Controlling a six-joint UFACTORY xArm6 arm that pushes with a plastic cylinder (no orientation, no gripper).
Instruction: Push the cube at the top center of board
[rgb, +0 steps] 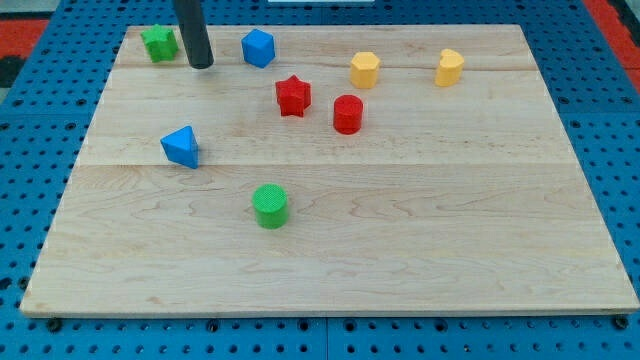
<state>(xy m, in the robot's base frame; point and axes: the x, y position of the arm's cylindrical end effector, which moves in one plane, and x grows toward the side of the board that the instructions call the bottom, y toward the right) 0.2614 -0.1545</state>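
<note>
A blue cube (258, 47) sits near the view's top, left of centre, on the wooden board (400, 230). My tip (201, 65) is the lower end of a dark rod that comes down from the view's top edge. The tip rests on the board just left of the blue cube, with a small gap between them. A green star-like block (159, 43) lies just left of the rod, at the board's top left corner.
A red star (293, 96) and a red cylinder (347, 114) sit below right of the cube. Two yellow blocks (365, 69) (450, 67) lie at the top right. A blue triangular block (181, 146) is at the left. A green cylinder (270, 205) is near the middle.
</note>
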